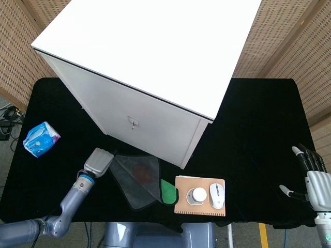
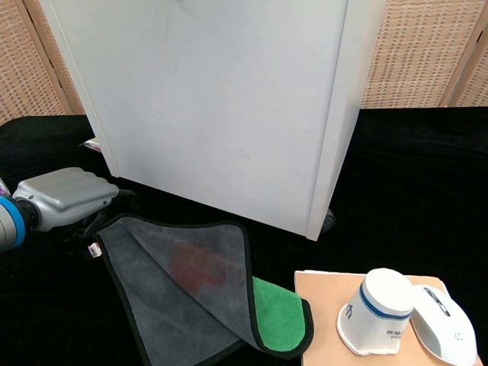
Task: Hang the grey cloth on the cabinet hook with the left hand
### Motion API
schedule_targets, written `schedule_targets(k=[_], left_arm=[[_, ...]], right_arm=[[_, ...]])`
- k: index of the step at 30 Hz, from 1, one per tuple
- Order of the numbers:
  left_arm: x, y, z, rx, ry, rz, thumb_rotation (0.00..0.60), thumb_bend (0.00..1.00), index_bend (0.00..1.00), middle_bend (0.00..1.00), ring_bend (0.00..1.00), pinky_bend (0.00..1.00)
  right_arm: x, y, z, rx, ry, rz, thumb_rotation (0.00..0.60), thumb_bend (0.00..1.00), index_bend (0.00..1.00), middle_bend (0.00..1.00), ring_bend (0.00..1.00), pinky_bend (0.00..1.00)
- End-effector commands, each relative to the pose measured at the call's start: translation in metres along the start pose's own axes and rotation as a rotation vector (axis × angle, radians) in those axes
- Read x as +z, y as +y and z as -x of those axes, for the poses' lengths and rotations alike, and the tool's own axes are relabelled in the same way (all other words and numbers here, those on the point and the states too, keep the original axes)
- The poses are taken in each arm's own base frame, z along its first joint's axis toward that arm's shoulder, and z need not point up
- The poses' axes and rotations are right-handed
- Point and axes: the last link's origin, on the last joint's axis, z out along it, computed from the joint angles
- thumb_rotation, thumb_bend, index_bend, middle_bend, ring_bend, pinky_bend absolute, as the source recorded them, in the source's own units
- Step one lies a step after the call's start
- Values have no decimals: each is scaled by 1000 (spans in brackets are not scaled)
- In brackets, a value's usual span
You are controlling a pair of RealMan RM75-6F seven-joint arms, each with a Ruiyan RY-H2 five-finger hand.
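— Near the front-left part of the table (image 1: 258,113), what is the left hand (image 1: 99,161) doing?

— It sits palm-down over the left corner of the grey cloth (image 1: 138,178), just by the small tag there. From the chest view its fingers (image 2: 114,200) curve downward at that corner, but I cannot tell whether they grip the fabric or only touch it.

— And the cloth itself?

— Lying flat on the table in front of the white cabinet (image 1: 150,67), folded over so that a green underside shows at its right tip. The cabinet hook (image 1: 133,123) is on the cabinet's front face, above the cloth and apart from it.

— The right hand (image 1: 312,175)?

— At the front-right corner, fingers spread, holding nothing.

— Anything else?

— A tan notebook (image 1: 199,195) just right of the cloth carries a white cup (image 1: 197,195) and a white mouse (image 1: 216,196). A blue packet (image 1: 41,139) lies near the left edge.
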Motion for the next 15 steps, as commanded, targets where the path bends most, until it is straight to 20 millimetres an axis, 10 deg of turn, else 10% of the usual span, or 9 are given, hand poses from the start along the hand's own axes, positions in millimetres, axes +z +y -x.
schedule_targets(k=[1,15], left_arm=[[3,4,2,6,6,0,600,157,192,656,498,432],[6,11,11,35,-48,11,600,159,257,663,498,434]], right_arm=[[0,0,0,0,1,0,600,78,0,0,0,0],[0,0,1,4,3,3,600,78,0,0,0,0]])
